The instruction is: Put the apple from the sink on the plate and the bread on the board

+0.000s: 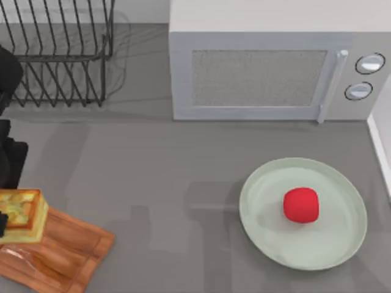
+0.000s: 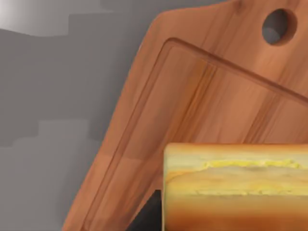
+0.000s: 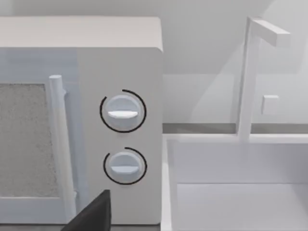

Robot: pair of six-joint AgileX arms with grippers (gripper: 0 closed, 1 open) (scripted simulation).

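The red apple (image 1: 301, 205) rests on the pale green plate (image 1: 342, 244) at the right of the table. At the far left, the bread (image 1: 22, 214) is over the upper corner of the wooden board (image 1: 61, 253). My left arm (image 1: 8, 155) comes down at the table's left edge. Its gripper is shut on the bread (image 2: 236, 187), and one dark finger (image 2: 147, 215) shows beside it above the board (image 2: 202, 101). A dark fingertip (image 3: 91, 214) of my right gripper faces the microwave and the sink (image 3: 231, 197).
A white microwave (image 1: 269, 67) stands along the back, with its knobs (image 3: 122, 111) close in the right wrist view. A black wire dish rack (image 1: 58, 55) is at the back left. The sink's rim (image 1: 379, 143) and its tap (image 3: 248, 77) are at the right.
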